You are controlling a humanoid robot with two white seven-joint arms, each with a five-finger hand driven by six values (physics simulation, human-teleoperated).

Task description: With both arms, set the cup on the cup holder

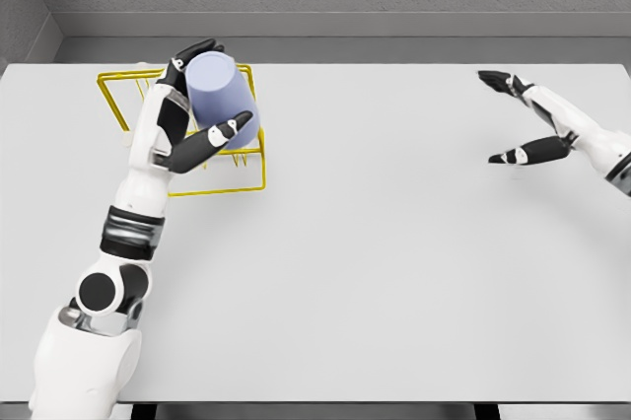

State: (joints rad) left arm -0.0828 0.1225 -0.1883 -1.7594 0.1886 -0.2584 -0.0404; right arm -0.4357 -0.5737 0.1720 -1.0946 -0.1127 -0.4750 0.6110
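Left hand (pixel 189 105) wraps lavender cup (pixel 223 97), fingers above, thumb below; cup tilted, held over yellow wire cup holder (pixel 219 185) near table's far left corner; holder's rods partly hidden behind forearm and cup; wide bare white table (pixel 394 262) stretches rightward; right hand (pixel 527 119) at right edge, fingers spread, gripping nothing, well apart from cup.
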